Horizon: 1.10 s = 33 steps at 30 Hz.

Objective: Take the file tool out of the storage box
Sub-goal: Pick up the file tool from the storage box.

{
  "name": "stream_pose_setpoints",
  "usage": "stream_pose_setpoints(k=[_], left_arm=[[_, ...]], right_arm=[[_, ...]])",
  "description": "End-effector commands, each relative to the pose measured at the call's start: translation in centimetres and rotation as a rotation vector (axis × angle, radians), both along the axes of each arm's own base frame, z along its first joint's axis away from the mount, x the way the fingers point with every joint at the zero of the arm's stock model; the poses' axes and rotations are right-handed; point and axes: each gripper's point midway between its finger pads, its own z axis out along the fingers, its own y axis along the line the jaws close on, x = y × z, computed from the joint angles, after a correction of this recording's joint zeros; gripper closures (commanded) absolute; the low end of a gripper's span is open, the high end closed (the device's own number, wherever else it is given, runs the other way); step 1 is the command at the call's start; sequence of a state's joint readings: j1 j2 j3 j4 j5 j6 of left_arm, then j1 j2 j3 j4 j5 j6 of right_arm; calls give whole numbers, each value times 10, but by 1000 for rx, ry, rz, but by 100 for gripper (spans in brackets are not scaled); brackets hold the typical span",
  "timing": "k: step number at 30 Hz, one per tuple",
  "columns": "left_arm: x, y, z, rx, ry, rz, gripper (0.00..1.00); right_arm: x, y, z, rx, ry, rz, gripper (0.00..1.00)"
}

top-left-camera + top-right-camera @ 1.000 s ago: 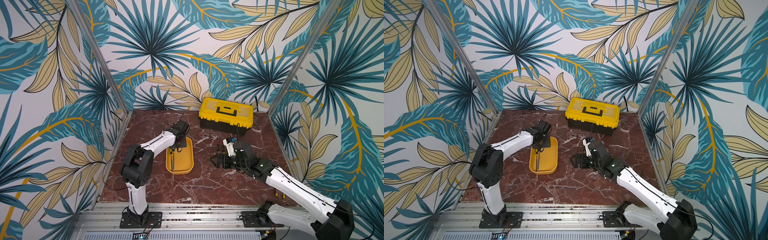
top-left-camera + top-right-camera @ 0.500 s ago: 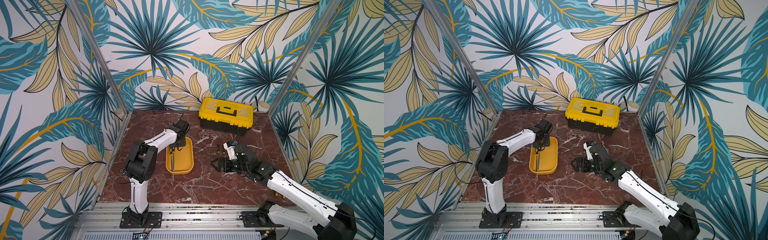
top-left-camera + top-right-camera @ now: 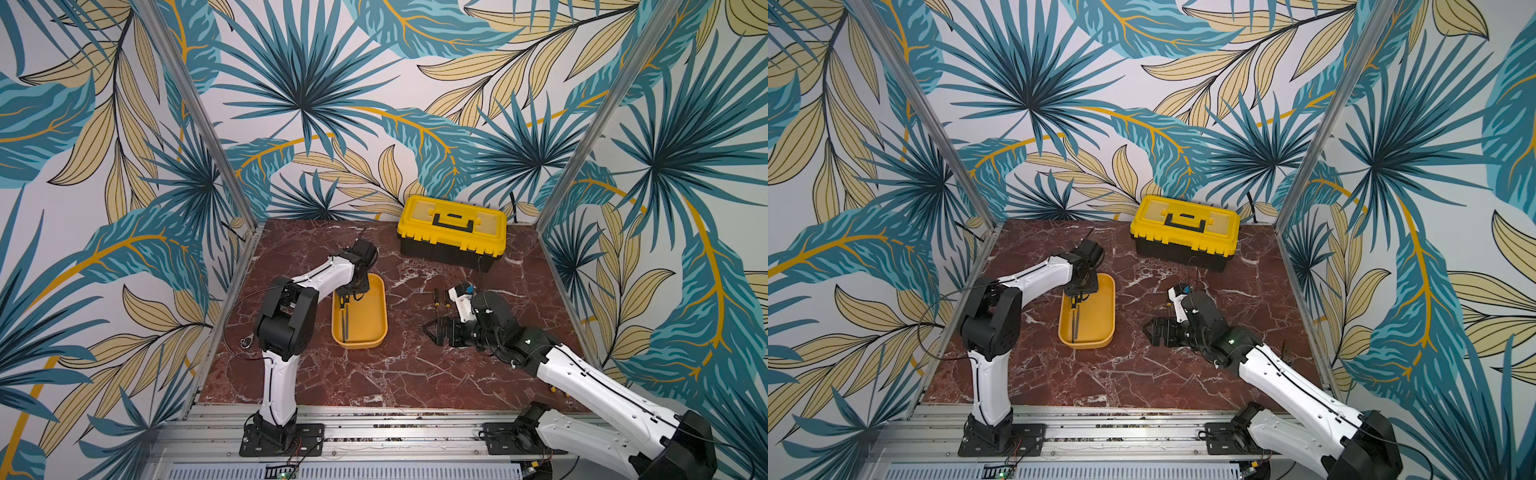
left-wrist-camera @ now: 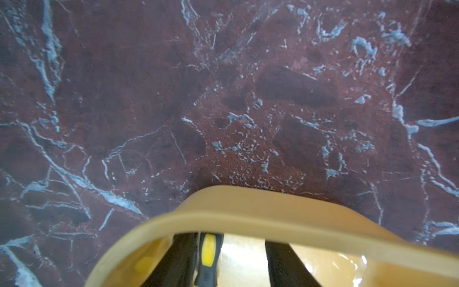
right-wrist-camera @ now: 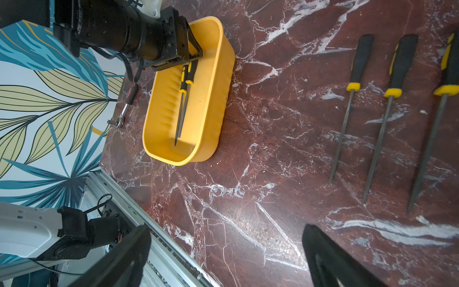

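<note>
The left fingers (image 4: 283, 266) are pointing down into the far end of the yellow storage box (image 3: 368, 320). They are standing apart on either side of a black-and-yellow file handle (image 4: 208, 248), with a gap showing between the handle and one finger, so they are gripping nothing. Two files (image 5: 182, 106) are lying side by side along the box floor, tips toward the robot's base. The right fingers (image 5: 330, 261) are hovering spread wide and empty above the marble bench (image 3: 374, 374), near three more files (image 5: 387, 119) lying in a row. A closed yellow-lidded toolbox (image 3: 453, 232) is sitting at the back.
</note>
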<state>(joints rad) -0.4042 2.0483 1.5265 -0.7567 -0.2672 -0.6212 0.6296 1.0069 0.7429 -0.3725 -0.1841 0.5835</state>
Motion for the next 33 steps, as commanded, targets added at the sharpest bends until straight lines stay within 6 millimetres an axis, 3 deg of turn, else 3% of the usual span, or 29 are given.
stream_pose_setpoints(k=[1, 13, 23, 28, 33], left_arm=[[10, 3, 3, 15, -12, 10, 49], [17, 0, -11, 24, 8, -27, 51], [14, -9, -14, -35, 8, -51, 75], [12, -19, -2, -96, -21, -78, 82], [7, -27, 23, -161, -56, -100, 86]], right_arm=[[-4, -5, -2, -5, 4, -8, 1], [-12, -14, -4, -10, 8, -30, 0], [-13, -15, -7, -7, 19, -39, 0], [-14, -15, -10, -2, 26, -43, 0], [-14, -8, -12, 16, 33, -20, 0]])
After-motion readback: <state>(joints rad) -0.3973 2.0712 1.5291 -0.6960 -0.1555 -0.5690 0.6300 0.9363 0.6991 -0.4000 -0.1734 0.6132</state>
